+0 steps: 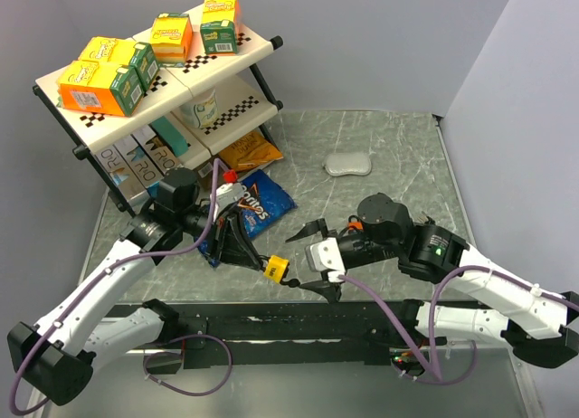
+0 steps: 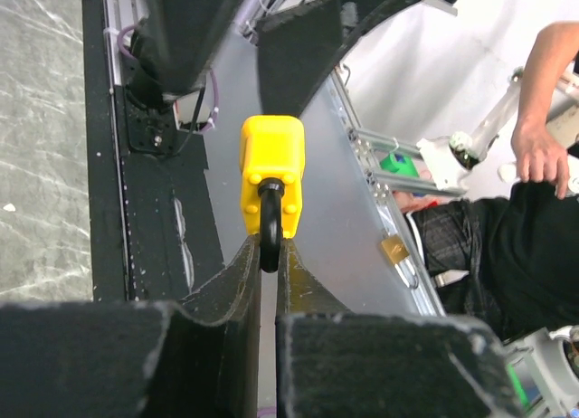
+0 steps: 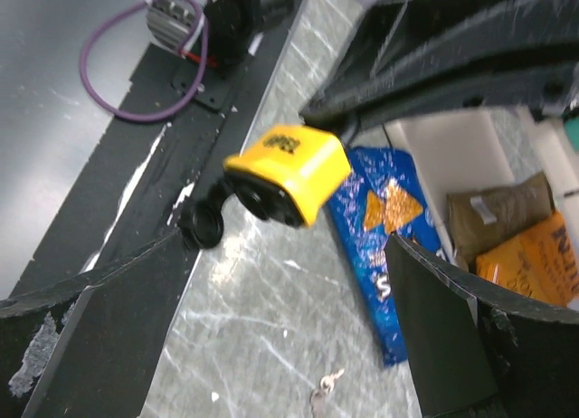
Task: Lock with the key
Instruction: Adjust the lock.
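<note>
My left gripper (image 1: 261, 261) is shut on the black shackle (image 2: 270, 242) of a yellow padlock (image 1: 276, 269), holding it above the table's near edge. In the left wrist view the yellow body (image 2: 271, 174) sticks out past the fingertips. My right gripper (image 1: 305, 258) stands wide open just right of the padlock (image 3: 289, 169), with nothing between its fingers (image 3: 99, 327). The key (image 3: 324, 391) is in the padlock, its black head sticking out toward the right gripper. In the top view the key's head shows just right of the padlock.
A blue chip bag (image 1: 262, 205) lies behind the padlock, with an orange bag (image 1: 249, 151) under the shelf rack (image 1: 163, 74) of cartons at back left. A white pad (image 1: 348, 165) sits at mid back. A black rail (image 1: 271, 323) runs along the near edge.
</note>
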Tool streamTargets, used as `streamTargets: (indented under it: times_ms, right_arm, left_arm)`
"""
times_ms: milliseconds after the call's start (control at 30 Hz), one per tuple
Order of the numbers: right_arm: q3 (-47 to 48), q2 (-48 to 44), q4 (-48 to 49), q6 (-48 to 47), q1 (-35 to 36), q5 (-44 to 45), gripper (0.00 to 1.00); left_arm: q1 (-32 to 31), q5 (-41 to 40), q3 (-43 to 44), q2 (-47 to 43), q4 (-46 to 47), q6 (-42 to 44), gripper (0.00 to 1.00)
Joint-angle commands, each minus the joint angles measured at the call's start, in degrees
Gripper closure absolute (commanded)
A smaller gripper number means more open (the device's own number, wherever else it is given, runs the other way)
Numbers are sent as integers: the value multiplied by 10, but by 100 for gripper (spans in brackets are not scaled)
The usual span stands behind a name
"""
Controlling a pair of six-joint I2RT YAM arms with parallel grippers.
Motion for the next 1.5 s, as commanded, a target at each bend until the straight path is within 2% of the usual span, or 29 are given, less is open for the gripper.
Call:
streamTargets:
  times_ms: [0,100,300,467,800,1167,1300,1467]
  right_arm:
    - [29,-5,25,3,21,-14,1]
    - [26,-3,30,-4,29,-8,1]
    - [15,-4,46,-19,37,16,5]
    - [-6,-25,28,-61,40,24,1]
    - [-39,-36,98,-73,61,76,7]
    - [-50,-36,143,-70,73,93,23]
    - [-49,-32,145,-62,74,91,35]
    - [-45,-23,144,-61,76,91,43]
  left_arm:
    - [2,3,-27,-37,149,-112,99]
    - [1,-2,-43,-45,177,-147,99]
    - [1,5,-43,-43,196,-152,99]
    - [1,14,-28,-37,130,-101,99]
    - [1,24,-35,-25,159,-127,99]
    - [1,23,-29,-18,146,-114,99]
    - [0,19,-30,-17,147,-113,99]
    - [-2,15,-33,-17,144,-111,99]
